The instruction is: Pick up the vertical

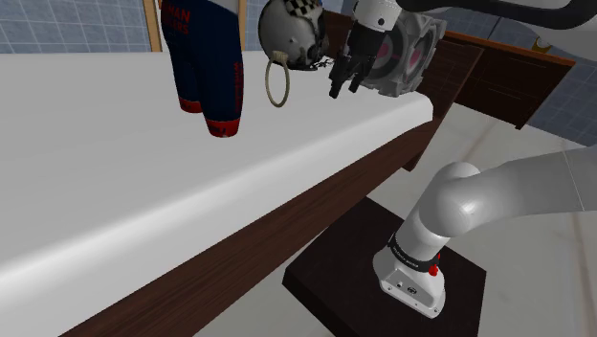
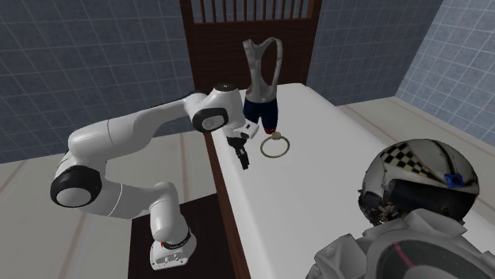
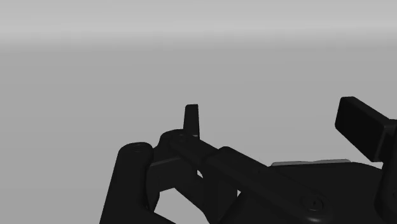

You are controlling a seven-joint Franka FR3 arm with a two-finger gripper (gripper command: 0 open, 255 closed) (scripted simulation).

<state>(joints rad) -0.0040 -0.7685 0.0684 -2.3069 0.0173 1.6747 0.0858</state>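
The pincer (image 2: 242,161), fingers apart, is hovering over the table's (image 2: 317,190) edge. The upright ring (image 2: 275,157) is standing to its right in the second exterior view, near the shorts (image 2: 262,99). An off-centre approach risks tipping the ring flat or snagging the shorts.

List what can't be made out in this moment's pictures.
- Bib shorts: straps and lettering cut off by the shoulder view's top edge.
- Cube: shoulder view, partly behind the gripper.
- Helmet: second exterior view, lower part behind the cube.
- Ring: second exterior view, too small to tell whether it touches the white top.
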